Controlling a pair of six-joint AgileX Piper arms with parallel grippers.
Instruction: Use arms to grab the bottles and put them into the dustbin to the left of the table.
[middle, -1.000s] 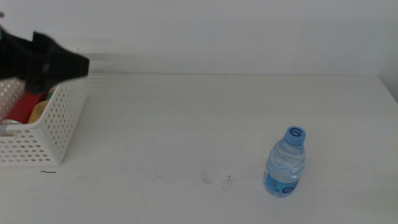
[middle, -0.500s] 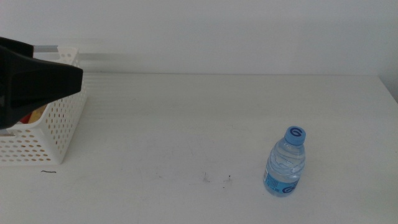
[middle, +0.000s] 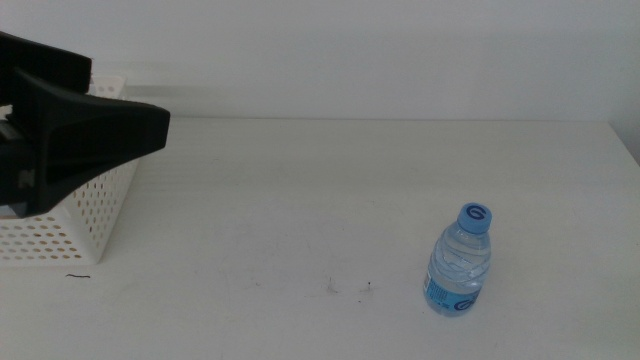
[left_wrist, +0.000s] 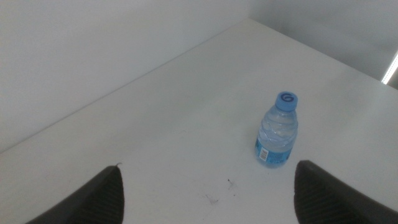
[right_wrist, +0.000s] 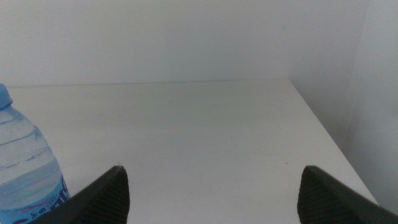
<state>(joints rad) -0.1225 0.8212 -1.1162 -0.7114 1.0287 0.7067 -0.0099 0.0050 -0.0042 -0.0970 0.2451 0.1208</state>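
The left end effector (middle: 150, 128) juts in from the left edge of the middle view as a big dark wedge, held level above the dustbin (middle: 85, 215) and pointing right across the table (middle: 300, 200). Its tip reaches just past the dustbin's right wall. In the left wrist view its 2 jaws stand wide apart at the bottom corners with nothing between them, and the camera looks down at the table from well above.

The water bottle (middle: 459, 261) stands upright on the table's right half, near the front edge, well apart from the dustbin and from the left end effector. Its blue cap (middle: 475, 216) is on, and a blue label wraps the lower body. A few small dark specks (middle: 348, 288) lie on the table to its left.

The right arm is out of the middle view. In the right wrist view the right end effector (right_wrist: 211, 205) is also spread with nothing held, low over the table, with the bottle (right_wrist: 28, 174) close by beside one jaw and not between them.
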